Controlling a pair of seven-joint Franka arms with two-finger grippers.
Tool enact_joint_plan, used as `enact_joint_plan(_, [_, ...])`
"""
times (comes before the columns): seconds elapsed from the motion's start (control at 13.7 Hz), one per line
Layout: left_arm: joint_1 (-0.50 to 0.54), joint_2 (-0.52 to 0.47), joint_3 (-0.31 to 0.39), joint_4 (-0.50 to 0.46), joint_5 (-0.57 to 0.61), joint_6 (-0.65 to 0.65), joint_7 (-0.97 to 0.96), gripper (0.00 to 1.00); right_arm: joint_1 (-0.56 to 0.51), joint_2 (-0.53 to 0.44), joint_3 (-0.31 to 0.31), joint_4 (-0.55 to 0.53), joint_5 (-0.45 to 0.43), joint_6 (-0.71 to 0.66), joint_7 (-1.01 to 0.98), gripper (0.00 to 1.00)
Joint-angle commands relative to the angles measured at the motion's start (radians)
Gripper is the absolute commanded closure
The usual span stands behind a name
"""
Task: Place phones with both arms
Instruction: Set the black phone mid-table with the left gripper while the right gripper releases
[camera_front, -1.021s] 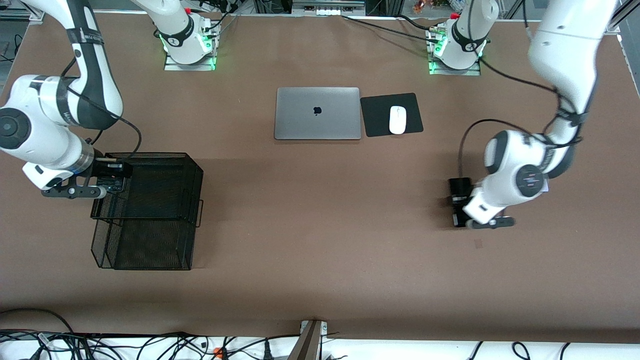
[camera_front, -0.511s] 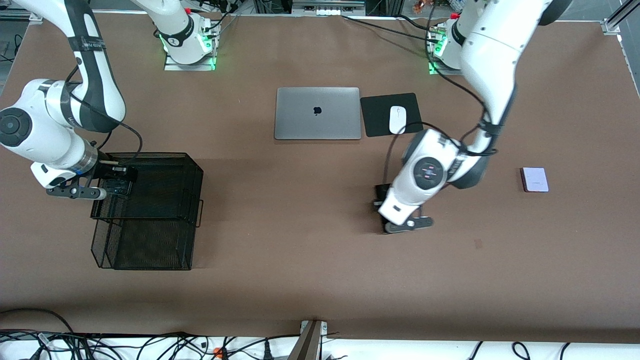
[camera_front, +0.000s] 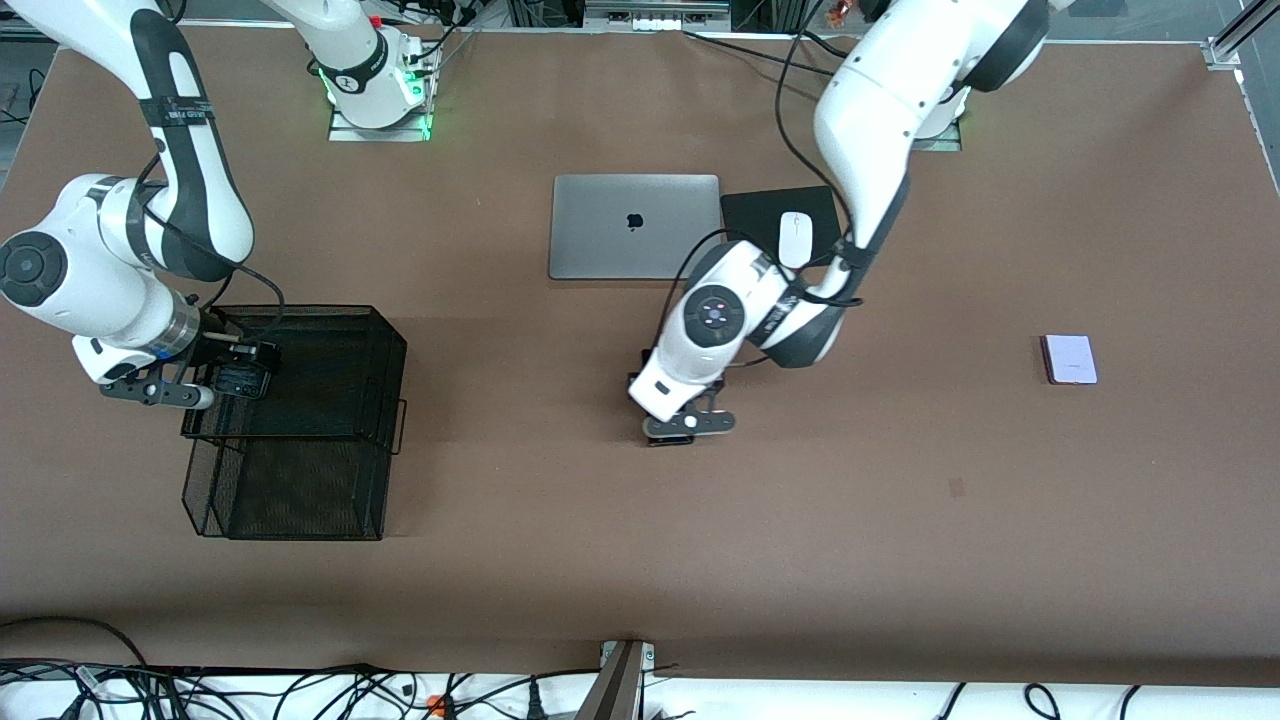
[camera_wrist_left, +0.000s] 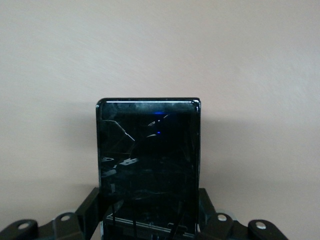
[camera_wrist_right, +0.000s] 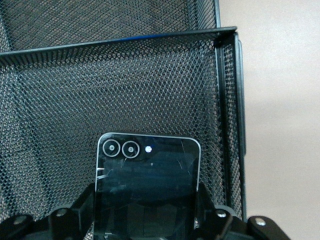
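The long black phone (camera_wrist_left: 148, 165) is clamped between the left gripper's (camera_front: 672, 425) fingers over bare worktop (camera_front: 900, 560). The small black phone (camera_wrist_right: 147, 187) is gripped by the right gripper (camera_front: 243, 381) above the mesh basket (camera_front: 330, 470).

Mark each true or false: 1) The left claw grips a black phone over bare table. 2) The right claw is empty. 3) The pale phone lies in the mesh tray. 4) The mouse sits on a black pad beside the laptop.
1) True: the left claw is shut on the long black phone.
2) False: the right claw holds the small black phone over the mesh tray.
3) False: the pale phone lies on bare table toward the left arm's end.
4) True: mouse, black pad, laptop.
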Motion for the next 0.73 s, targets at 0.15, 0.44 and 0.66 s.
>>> enact_joint_plan(0.15, [-0.074,0.076,0.026,0.138,-0.017,-0.041,0.006,1.0,-0.011,-0.011,0.003,0.0,0.022,0.028,-0.009,0.0])
enact_joint_plan(0.44, [-0.093,0.078,0.029,0.137,-0.015,-0.038,0.003,0.33,-0.008,-0.011,0.004,0.089,0.021,-0.032,-0.01,0.0])
enact_joint_plan(0.66, [-0.094,0.079,0.029,0.138,-0.014,-0.03,-0.047,0.0,0.004,-0.009,0.01,0.231,0.022,-0.226,0.005,0.01])
